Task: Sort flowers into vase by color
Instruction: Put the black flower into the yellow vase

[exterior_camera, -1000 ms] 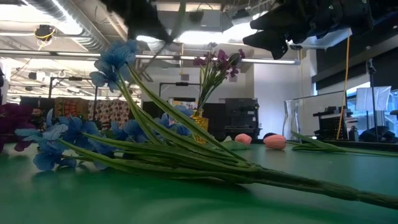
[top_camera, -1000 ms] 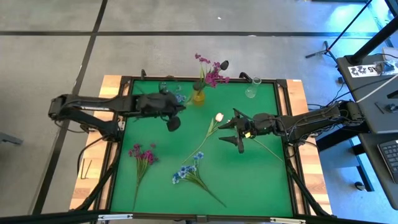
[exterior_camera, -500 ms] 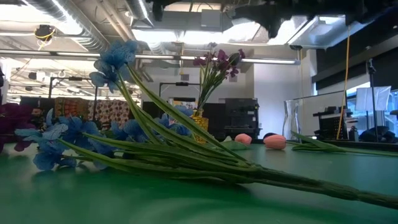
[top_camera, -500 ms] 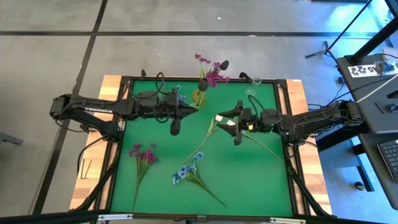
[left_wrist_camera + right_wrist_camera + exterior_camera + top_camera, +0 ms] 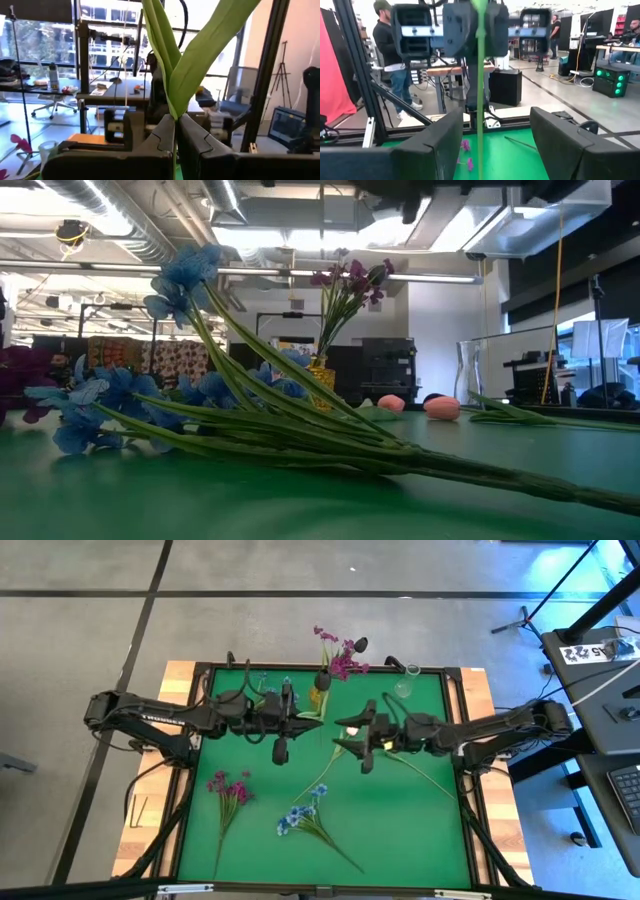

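My left gripper (image 5: 316, 720) is shut on a green-stemmed flower with broad leaves (image 5: 182, 60), held up over the far middle of the table. My right gripper (image 5: 346, 736) faces it, open. In the right wrist view its fingers (image 5: 432, 145) point to either side of the upright stem (image 5: 480, 85) without touching it. Two pale pink tulips (image 5: 440, 407) lie on the mat; one stem (image 5: 324, 776) shows below the right gripper. A magenta spray (image 5: 228, 790) and a blue spray (image 5: 305, 820) lie near the front. My left gripper pinches the flower's stem (image 5: 175, 125) between its two fingers, just below where the leaves spread. The fingers come level from the table's left, across the stem. The flower stands upright, with leaves above the fingers and the stem running down below them.
A yellow vase (image 5: 318, 694) with magenta flowers stands at the far edge, just behind both grippers. A clear glass vase (image 5: 405, 686) stands far right. A second tulip stem (image 5: 430, 778) lies under the right arm. A person (image 5: 392, 55) stands beyond the table.
My left gripper has moved toward the table's right, carrying the flower. My right gripper has moved toward the table's left and risen out of the low view. The two now face each other closely, with the stem just ahead of the right fingers.
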Motion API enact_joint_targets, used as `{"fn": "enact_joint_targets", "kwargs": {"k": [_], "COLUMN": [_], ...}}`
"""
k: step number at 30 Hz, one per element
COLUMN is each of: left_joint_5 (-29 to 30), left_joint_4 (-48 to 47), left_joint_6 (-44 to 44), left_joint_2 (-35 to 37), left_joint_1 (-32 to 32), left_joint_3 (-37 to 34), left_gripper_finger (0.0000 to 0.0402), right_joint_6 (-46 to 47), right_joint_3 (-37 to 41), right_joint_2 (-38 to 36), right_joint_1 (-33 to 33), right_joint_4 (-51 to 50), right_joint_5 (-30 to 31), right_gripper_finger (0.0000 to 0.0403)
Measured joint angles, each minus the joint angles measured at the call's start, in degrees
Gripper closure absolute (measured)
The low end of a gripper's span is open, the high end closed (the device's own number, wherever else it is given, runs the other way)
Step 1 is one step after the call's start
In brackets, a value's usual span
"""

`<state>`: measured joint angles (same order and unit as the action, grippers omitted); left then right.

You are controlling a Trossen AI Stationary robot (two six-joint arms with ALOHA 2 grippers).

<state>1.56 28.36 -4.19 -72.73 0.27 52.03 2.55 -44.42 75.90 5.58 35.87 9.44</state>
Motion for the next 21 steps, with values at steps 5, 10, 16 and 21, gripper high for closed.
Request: {"fn": "enact_joint_targets", "kwargs": {"k": [5, 10, 16, 21], "left_joint_5": [0.2, 0.2, 0.7, 0.7], "left_joint_4": [0.0, -1.1, -2.7, -3.3], "left_joint_6": [-0.1, -0.1, -0.1, -0.1], "left_joint_2": [-0.1, -0.1, -0.1, -0.1], "left_joint_1": [0.1, 0.1, 0.1, 0.1], "left_joint_3": [0.0, 0.0, 0.0, 0.0], "left_gripper_finger": [0.0401, 0.0401, 0.0401, 0.0401], "right_joint_6": [-1.4, -1.5, -1.6, -1.6], "right_joint_3": [-4.5, -7.2, -7.1, -7.1], "right_joint_2": [5.8, 8.0, 8.0, 8.0], "right_joint_1": [0.0, 0.0, 0.0, 0.0], "right_joint_4": [-0.1, -1.9, -3.0, -3.4], "right_joint_5": [-3.2, -3.9, -3.8, -3.8], "right_gripper_finger": [0.0173, 0.0175, 0.0223, 0.0293]}}
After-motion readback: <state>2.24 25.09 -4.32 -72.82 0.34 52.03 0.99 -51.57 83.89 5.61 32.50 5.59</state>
